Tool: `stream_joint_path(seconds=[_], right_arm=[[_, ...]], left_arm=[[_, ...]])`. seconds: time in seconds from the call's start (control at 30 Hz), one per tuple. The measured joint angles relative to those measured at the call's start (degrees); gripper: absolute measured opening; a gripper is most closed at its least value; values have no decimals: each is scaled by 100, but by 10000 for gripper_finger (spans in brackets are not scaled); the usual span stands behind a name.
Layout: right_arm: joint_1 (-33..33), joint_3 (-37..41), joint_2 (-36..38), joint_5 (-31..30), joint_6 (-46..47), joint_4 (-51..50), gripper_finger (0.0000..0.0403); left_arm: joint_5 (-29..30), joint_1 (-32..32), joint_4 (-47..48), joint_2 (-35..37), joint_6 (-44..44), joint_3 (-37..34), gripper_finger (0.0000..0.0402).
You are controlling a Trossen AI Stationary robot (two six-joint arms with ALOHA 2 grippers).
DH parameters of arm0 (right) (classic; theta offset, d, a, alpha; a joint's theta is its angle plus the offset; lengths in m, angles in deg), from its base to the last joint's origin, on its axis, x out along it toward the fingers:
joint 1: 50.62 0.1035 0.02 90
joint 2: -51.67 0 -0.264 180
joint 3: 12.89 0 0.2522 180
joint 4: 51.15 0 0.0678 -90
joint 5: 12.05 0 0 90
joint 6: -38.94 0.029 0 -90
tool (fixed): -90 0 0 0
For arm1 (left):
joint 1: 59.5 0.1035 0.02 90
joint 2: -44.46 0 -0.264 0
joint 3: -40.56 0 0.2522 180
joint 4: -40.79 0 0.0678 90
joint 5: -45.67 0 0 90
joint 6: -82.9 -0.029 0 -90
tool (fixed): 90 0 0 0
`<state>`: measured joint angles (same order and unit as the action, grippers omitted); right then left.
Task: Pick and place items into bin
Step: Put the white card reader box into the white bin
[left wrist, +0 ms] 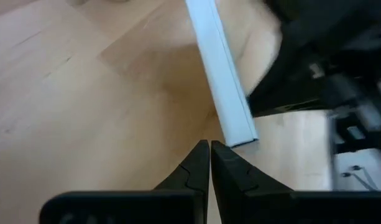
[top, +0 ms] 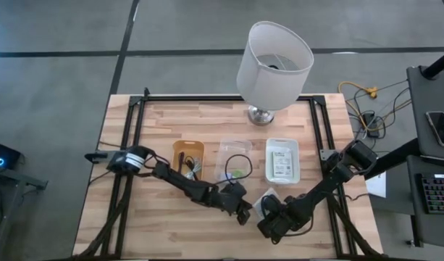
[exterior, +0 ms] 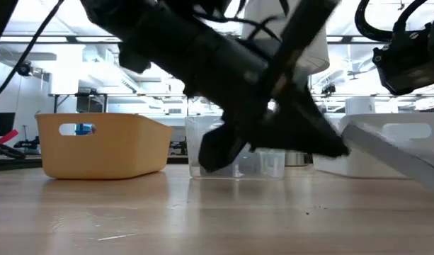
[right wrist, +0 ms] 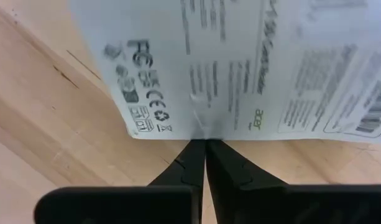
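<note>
**Both arms low at the tabletop's near edge**

Only the right wrist view shows print on the white packet (right wrist: 252, 68): right fingers (right wrist: 206, 163) clenched on its edge. The left wrist view shows it edge-on, just beyond the left fingers (left wrist: 210, 163), clenched, holding nothing.

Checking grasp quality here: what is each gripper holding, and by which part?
The right gripper pinches a white printed packet at its edge. The left gripper is shut beside the packet's corner, holding nothing.
</note>
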<state>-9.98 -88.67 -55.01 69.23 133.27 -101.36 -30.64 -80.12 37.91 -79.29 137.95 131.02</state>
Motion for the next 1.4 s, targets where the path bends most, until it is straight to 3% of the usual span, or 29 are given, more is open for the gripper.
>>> stream_joint_path(seconds=[0.27, 0.53, 0.93, 1.2, 1.4], right_arm=[[-2, 22, 4, -35, 9, -20, 8], [64, -2, 9, -172, 15, -44, 8], [442, -533, 86, -354, 198, -1015, 9], [788, -1229, 154, -325, -1160, -1915, 30], [844, -1867, 164, -333, -3438, -2750, 81]], left_arm=[[-368, -2, -260, -572, -62, 675, 0], [-288, -4, 319, -659, -754, 1298, 0], [-267, 3, 102, -655, -1063, 1323, 0], [-254, 33, 104, -650, -1082, 1306, 0], [-250, 40, 55, -650, -1083, 1319, 0]])
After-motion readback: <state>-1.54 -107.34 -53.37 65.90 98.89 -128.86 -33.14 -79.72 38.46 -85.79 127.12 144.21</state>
